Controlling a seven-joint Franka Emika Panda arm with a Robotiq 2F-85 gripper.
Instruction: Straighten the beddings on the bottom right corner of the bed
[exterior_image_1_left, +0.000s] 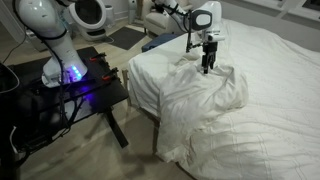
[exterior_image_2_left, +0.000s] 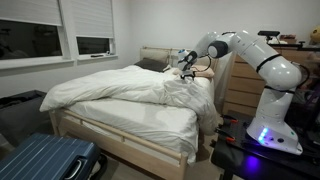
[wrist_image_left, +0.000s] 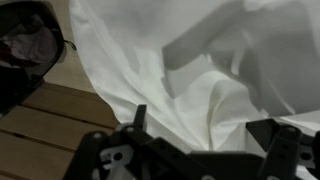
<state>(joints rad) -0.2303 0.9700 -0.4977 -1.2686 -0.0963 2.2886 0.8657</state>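
The white beddings (exterior_image_1_left: 200, 100) lie rumpled and folded over on the corner of the bed (exterior_image_1_left: 285, 110) nearest the robot stand. In an exterior view they are heaped along the mattress (exterior_image_2_left: 120, 90) above the wooden bed frame (exterior_image_2_left: 125, 143). My gripper (exterior_image_1_left: 207, 68) hangs open just above the bunched fabric, pointing down; it also shows at the far corner (exterior_image_2_left: 184, 69). In the wrist view the gripper (wrist_image_left: 205, 128) holds nothing, with creased white beddings (wrist_image_left: 200, 60) between and beyond its dark fingers (wrist_image_left: 137, 118). I cannot tell whether the fingertips touch the fabric.
The black robot stand (exterior_image_1_left: 85, 90) is beside the bed corner. A blue suitcase (exterior_image_2_left: 45, 160) lies at the foot of the bed. A wooden dresser (exterior_image_2_left: 240, 85) stands behind the arm. Wooden slats (wrist_image_left: 45, 125) show left of the fabric.
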